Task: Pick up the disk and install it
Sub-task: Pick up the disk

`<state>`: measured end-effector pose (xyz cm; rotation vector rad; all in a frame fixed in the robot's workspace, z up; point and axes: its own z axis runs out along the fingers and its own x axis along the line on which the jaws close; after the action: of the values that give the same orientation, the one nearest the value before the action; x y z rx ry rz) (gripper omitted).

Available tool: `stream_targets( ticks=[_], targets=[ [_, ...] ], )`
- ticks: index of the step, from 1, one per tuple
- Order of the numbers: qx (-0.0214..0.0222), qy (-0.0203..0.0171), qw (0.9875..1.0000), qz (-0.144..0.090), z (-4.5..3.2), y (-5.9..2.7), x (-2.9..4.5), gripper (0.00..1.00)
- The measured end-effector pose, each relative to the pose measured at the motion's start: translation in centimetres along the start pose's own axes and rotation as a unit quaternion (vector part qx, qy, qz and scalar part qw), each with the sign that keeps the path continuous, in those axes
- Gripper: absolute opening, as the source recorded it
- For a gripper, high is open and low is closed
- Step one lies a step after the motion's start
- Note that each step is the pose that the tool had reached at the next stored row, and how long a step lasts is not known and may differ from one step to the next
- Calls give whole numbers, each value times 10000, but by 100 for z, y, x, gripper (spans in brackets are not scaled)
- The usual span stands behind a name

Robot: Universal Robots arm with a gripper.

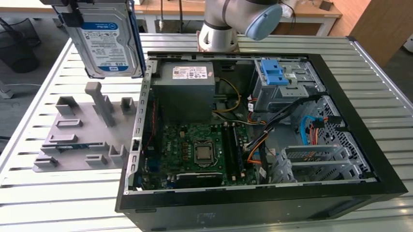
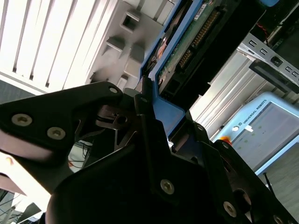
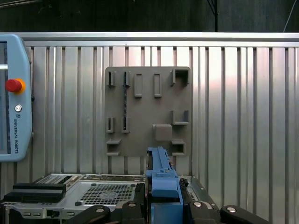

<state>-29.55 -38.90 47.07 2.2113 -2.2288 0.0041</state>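
Note:
The disk (image 1: pixel 110 43), a silver hard drive with a blue-and-white label in a thin blue bracket, hangs upright in the air at the exterior view's upper left. It is above the grey fixture plate (image 1: pixel 77 130) and beside the open computer case (image 1: pixel 351 101). My gripper (image 1: pixel 96 6) holds its upper end. The first wrist view shows the blue bracket edge of the disk (image 3: pixel 161 179) clamped between the black fingers (image 3: pixel 135 207) of my gripper (image 3: pixel 163 205). The disk's green circuit board (image 2: pixel 187 44) appears in the second wrist view, beyond my gripper (image 2: pixel 149 116).
Inside the case lie a grey power-supply box (image 1: pixel 184 84), a motherboard (image 1: pixel 200 150), blue latch tabs (image 1: pixel 274 72) on a drive bay and a metal cage (image 1: pixel 316 159). A teach pendant (image 3: pixel 14 98) rests on the slatted metal table (image 1: pixel 65 203). The arm's base (image 1: pixel 219 29) stands behind the case.

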Motion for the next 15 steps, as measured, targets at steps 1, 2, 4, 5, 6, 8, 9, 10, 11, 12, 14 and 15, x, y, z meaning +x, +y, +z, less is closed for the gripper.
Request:
stream_targets(
  ticks=[1, 2, 4, 5, 6, 8, 9, 10, 11, 12, 14, 15],
  targets=[
    [0, 0, 10000, 1, 0, -12, 6, 36],
    [0, 0, 10000, 3, 0, -23, 11, 36],
    [0, 0, 10000, 6, 0, -43, 19, 36],
    [0, 0, 10000, 7, 1, -51, 21, 36],
    [0, 0, 10000, 8, 1, -59, 24, 36],
    [0, 0, 10000, 10, 0, -76, 29, 36],
    [0, 0, 10000, 11, 0, -85, 32, 36],
    [0, 0, 10000, 12, 0, -95, 34, 36],
    [0, 0, 10000, 13, 0, -105, 38, 36],
    [0, 0, 10000, 14, 1, -117, 43, 36],
    [0, 0, 10000, 18, 1, -140, 53, 36],
    [0, 0, 10000, 19, 1, -149, 56, 36]
  ],
)
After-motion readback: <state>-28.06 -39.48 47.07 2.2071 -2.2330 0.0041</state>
